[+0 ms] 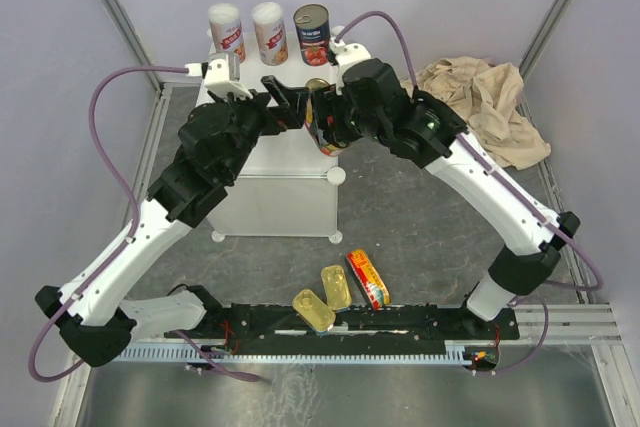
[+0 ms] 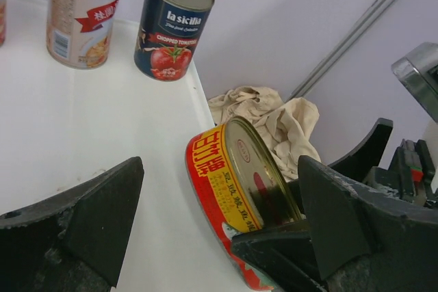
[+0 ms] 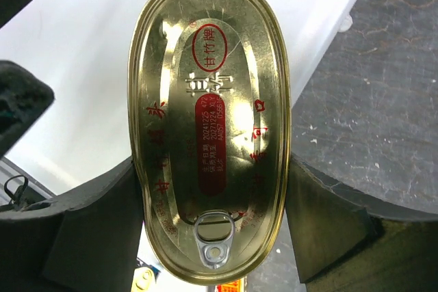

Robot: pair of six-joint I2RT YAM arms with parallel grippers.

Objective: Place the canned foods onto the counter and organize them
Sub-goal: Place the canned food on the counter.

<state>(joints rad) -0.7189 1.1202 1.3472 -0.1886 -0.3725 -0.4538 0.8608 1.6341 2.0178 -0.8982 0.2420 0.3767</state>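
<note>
My right gripper is shut on a red-yellow oblong flat tin, pads on its two long sides and the gold lid facing the camera. The tin stands tilted on edge over the right part of the counter; I cannot tell whether it touches. My left gripper is open beside it, fingers wide and off the tin. At the counter's back stand two white-and-red cylinders and a dark can with a red label.
On the table in front of the counter lie two gold tins and another red-yellow tin. A beige cloth is heaped at the back right. Both arms meet over the counter top.
</note>
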